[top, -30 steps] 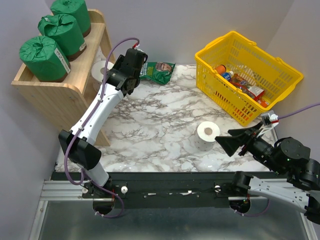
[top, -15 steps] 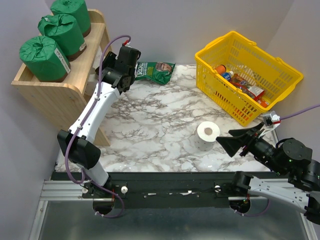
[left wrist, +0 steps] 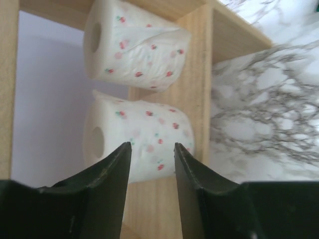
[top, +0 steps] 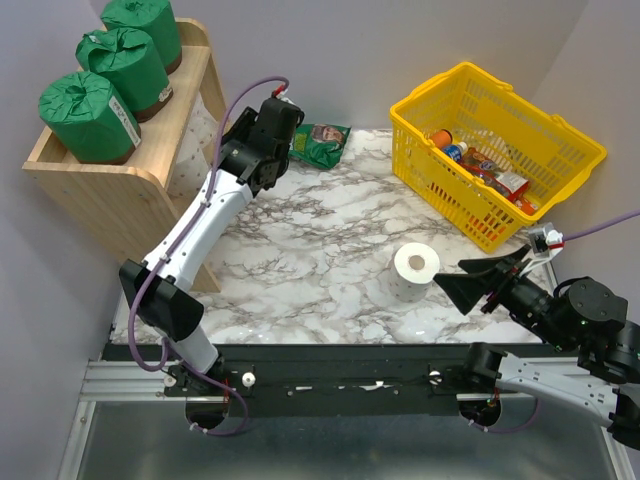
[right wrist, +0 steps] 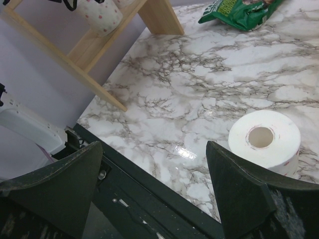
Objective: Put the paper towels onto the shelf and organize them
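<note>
Five rolls on the shelf (top: 95, 185), one left on the table (top: 320, 230).

We count three green-wrapped rolls (top: 88, 112) lined up in the shelf's top tray and two white rolls (left wrist: 137, 47) lying on their sides on its lower tier. The left gripper (left wrist: 152, 149) sits just in front of the nearer one, jaws partly apart and gripping nothing. The last white roll (top: 416, 268) stands upright on the table near the yellow basket (top: 430, 170), just ahead of the right gripper (right wrist: 154, 149), whose jaws are spread wide and empty. We judge that only this roll needs shelving.
</note>
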Robot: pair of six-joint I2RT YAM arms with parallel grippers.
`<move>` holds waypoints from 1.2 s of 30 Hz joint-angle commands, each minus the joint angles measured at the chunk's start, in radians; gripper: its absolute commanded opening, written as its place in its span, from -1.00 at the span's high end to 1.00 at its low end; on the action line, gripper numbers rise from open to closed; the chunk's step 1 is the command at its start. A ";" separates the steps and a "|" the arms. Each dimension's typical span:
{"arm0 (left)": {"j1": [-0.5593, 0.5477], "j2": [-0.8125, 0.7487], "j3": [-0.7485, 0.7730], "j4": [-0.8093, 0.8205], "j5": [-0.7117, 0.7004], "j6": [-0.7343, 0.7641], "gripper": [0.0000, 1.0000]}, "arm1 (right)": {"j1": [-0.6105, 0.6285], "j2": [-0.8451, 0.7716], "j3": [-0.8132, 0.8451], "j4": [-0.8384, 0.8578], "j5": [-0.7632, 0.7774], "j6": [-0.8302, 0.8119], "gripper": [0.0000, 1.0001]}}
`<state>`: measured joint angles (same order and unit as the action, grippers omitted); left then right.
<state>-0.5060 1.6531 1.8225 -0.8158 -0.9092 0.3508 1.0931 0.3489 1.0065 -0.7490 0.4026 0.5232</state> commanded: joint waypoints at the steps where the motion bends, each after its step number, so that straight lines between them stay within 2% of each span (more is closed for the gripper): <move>1: -0.002 -0.050 -0.086 -0.048 0.033 -0.055 0.18 | -0.001 -0.002 -0.011 0.016 -0.010 -0.002 -0.86; 8: 0.081 -0.104 -0.227 -0.049 -0.007 -0.107 0.22 | -0.001 -0.024 -0.011 0.004 -0.007 0.001 -0.86; 14: 0.142 -0.101 -0.247 0.006 0.004 -0.098 0.23 | -0.002 -0.015 -0.031 0.022 -0.013 0.001 -0.86; 18: 0.178 -0.060 -0.233 0.049 0.016 -0.081 0.23 | -0.001 0.001 -0.022 0.027 -0.018 -0.008 -0.86; 22: 0.187 -0.023 -0.219 0.043 -0.028 -0.090 0.23 | -0.001 0.002 -0.017 0.020 -0.005 -0.012 -0.86; 33: 0.221 -0.015 -0.183 0.047 -0.051 -0.101 0.21 | -0.001 0.021 -0.009 0.023 0.007 -0.023 -0.87; 36: 0.212 -0.033 -0.169 0.035 0.035 -0.125 0.15 | -0.001 0.024 -0.008 0.022 0.002 -0.023 -0.87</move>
<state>-0.2951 1.6348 1.6100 -0.7910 -0.9237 0.2634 1.0931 0.3603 0.9894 -0.7418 0.4019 0.5186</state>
